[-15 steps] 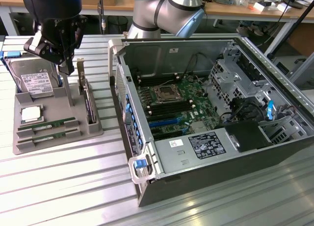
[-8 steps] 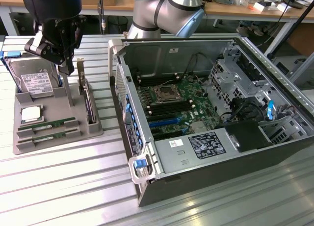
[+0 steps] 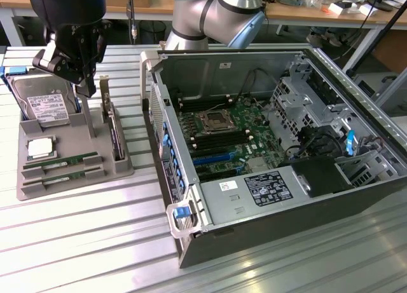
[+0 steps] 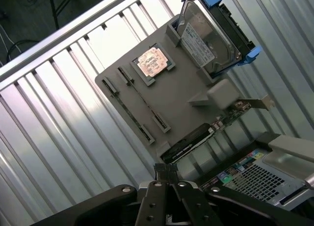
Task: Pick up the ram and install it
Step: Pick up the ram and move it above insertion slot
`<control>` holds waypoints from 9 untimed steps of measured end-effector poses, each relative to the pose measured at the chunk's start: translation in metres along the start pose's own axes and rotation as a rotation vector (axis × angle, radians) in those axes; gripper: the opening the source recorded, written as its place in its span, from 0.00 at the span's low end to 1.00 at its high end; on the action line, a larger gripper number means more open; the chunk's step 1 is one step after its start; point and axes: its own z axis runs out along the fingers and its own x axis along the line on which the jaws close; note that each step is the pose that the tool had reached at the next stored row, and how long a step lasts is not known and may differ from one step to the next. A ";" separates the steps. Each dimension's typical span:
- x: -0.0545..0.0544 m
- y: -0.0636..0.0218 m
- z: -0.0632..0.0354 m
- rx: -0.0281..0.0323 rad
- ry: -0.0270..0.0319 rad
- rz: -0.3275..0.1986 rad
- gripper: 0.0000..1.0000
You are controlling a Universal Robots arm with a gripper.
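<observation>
Two ram sticks (image 3: 62,168) lie side by side in slots at the front of a grey holder tray (image 3: 38,188) on the exterior view's left. In the wrist view these ram sticks (image 4: 135,104) appear edge-on as thin lines across the tray (image 4: 181,101). My black gripper (image 3: 88,88) hangs above the back of the tray, between the hard drive and the upright expansion card, well clear of the ram. Its fingers (image 4: 166,169) are shut together with nothing held.
The tray also carries a silver hard drive (image 3: 43,105), a CPU chip (image 3: 39,147) and an expansion card with a metal bracket (image 3: 113,131). The open computer case (image 3: 381,140) with its motherboard (image 3: 219,131) lies on the exterior view's right on the ribbed metal table.
</observation>
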 end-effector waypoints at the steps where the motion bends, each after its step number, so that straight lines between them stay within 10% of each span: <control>1: 0.000 0.0000 0.0000 -0.0001 0.0001 -0.002 0.10; 9: 0.000 0.0000 0.0000 -0.0003 0.0006 -0.014 0.10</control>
